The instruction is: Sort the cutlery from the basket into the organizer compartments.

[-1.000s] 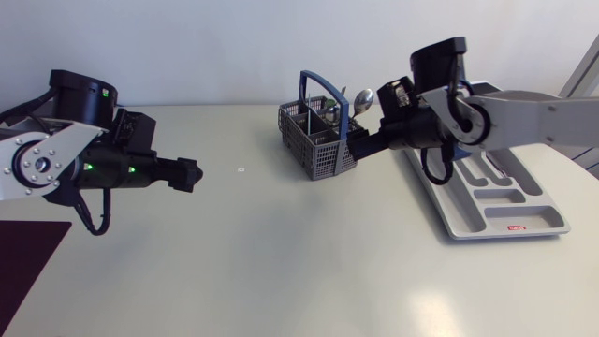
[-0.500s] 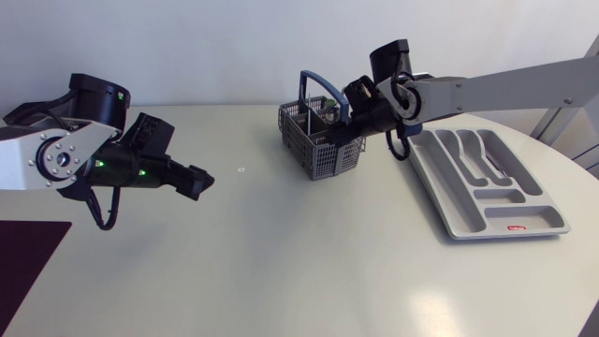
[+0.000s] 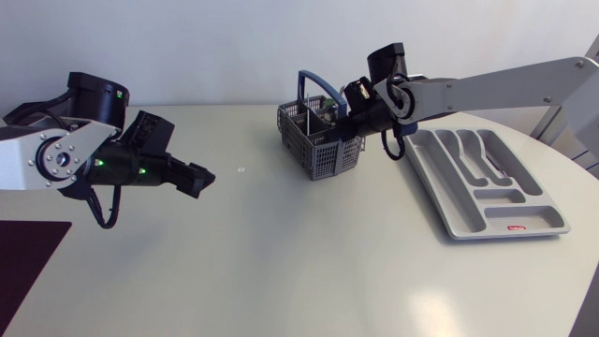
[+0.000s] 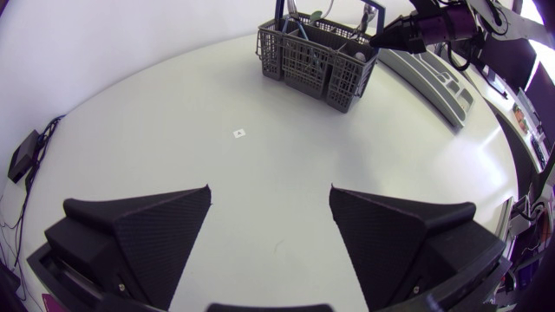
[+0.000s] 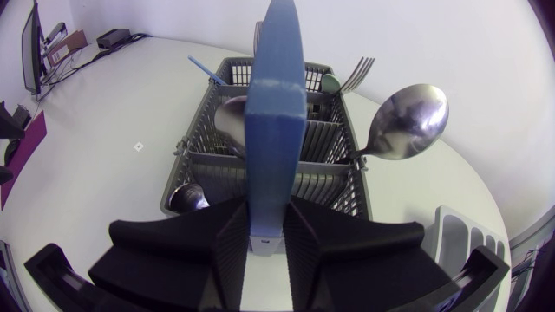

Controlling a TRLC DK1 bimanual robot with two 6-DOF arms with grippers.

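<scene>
White table [image 3: 299, 267]: grey basket [image 3: 323, 157], organizer tray [image 3: 538, 213], small mark [image 3: 241, 170], maybe sticker.

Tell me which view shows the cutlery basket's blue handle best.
Right wrist view: the blue plastic handle fills the centre, clamped in the right claw. Head view shows it as a small arch over the grey mesh basket; left wrist view shows only its distant uprights.

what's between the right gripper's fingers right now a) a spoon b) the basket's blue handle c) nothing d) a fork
b: in the right wrist view the blue handle of the basket stands between the fingers of the right gripper, both against its sides, while the spoon sits apart in the basket.
</scene>
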